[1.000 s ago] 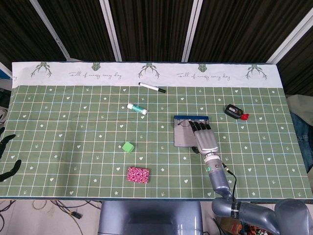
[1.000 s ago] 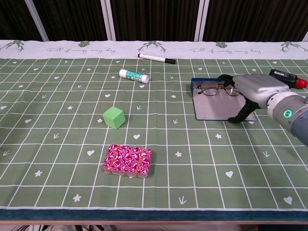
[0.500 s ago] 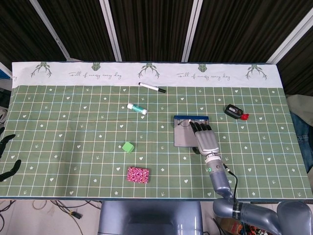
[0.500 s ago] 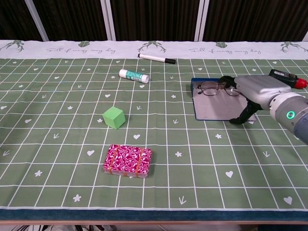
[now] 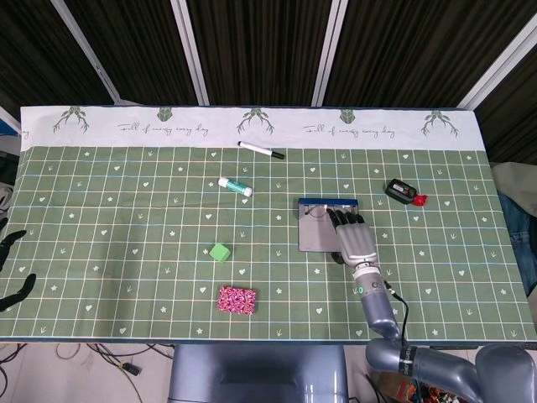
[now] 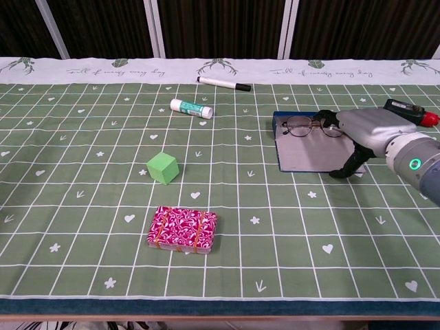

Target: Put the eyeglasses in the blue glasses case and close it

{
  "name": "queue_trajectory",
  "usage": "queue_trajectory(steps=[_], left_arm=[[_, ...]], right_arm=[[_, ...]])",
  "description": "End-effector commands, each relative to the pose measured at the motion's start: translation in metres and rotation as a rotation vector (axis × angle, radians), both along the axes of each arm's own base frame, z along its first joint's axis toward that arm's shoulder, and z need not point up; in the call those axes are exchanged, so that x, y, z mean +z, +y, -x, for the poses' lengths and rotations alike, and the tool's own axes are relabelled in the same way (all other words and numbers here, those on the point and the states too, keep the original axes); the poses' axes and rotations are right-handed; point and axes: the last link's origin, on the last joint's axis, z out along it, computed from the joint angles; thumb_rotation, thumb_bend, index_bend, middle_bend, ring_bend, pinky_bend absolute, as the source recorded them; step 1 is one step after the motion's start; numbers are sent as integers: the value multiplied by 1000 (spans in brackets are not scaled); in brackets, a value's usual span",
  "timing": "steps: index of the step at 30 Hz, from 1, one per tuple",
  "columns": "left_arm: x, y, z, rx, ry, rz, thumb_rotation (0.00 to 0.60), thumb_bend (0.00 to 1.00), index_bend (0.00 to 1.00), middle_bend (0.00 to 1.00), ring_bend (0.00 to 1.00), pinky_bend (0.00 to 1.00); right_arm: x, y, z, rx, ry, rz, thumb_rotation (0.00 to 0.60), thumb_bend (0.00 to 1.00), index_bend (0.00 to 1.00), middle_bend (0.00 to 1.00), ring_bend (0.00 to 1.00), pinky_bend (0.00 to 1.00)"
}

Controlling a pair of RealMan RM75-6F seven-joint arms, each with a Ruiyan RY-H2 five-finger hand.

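Tablecloth (image 6: 82, 69) border, cursive "Full of energy every day" (printed twice)

head: high, looking down | chest: low, near, forward | shared: table (image 5: 126, 252)

The blue glasses case (image 6: 308, 148) lies open and flat on the desk, right of centre, its pale grey inside facing up and its blue wall along the far edge. The eyeglasses (image 6: 307, 126), thin dark frames with clear lenses, sit over the case's far end, lenses facing the front. In the head view they are mostly hidden; only the case (image 5: 319, 227) shows clearly.
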Motion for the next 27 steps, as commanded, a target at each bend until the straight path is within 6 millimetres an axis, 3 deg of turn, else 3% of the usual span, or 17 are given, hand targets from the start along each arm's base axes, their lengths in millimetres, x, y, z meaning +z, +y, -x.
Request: queue_trajectory(steps=[1, 6, 14, 27], left_arm=[[0, 0, 0, 0, 0, 1, 600, 316, 154, 0, 0, 0], [0, 0, 0, 0, -1, 0, 600, 316, 154, 0, 0, 0], [0, 0, 0, -1, 1, 1, 600, 316, 154, 0, 0, 0], [0, 0, -1, -2, 0, -1, 600, 316, 154, 0, 0, 0]], right_arm=[[0, 0, 0, -1, 1, 0, 600, 294, 108, 165, 174, 198], [-2, 0, 2, -8, 3, -4, 600, 313, 116, 171, 178, 198], [-2, -1, 0, 0, -13, 23, 600, 471, 171, 201, 211, 198], [2, -18, -10, 1, -67, 64, 600, 474, 185, 205, 213, 198]])
